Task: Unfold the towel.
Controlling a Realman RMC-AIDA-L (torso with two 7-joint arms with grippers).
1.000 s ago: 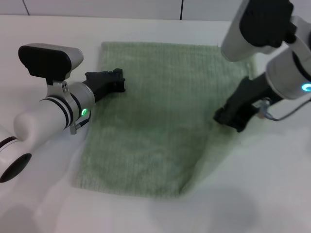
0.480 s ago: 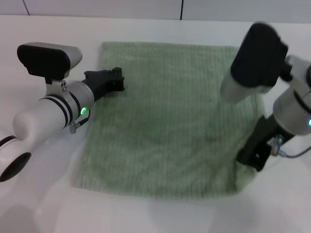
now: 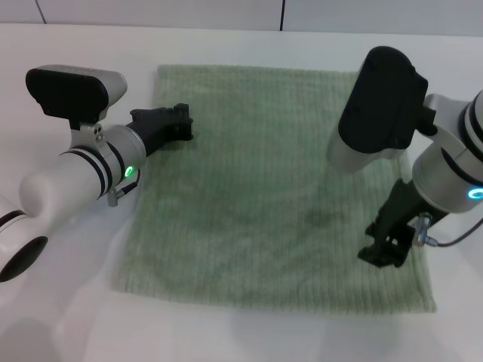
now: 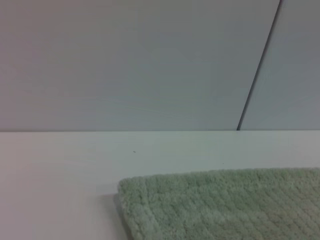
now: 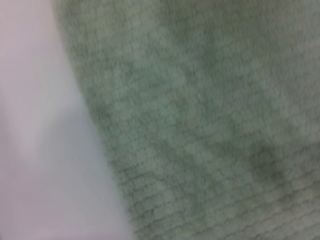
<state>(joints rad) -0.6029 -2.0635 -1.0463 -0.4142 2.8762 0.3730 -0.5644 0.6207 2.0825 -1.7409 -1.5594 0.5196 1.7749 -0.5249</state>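
Note:
The pale sage-green towel point(image 3: 256, 188) lies spread flat and roughly square on the white table point(image 3: 68, 309) in the head view. My left gripper point(image 3: 183, 125) rests at the towel's left edge near its far left corner. That corner shows in the left wrist view point(image 4: 220, 205). My right gripper point(image 3: 383, 255) hangs just above the towel near its near right corner, open and holding nothing. The right wrist view shows the towel's ribbed cloth point(image 5: 210, 115) and one of its edges against the table.
The white table runs all around the towel, with a wall point(image 3: 226, 11) along its far edge. My two arms reach in from the left and right sides.
My right gripper has carried the folded-over flap out towards the near right and let it go. The towel now lies flat. The left arm has not moved.

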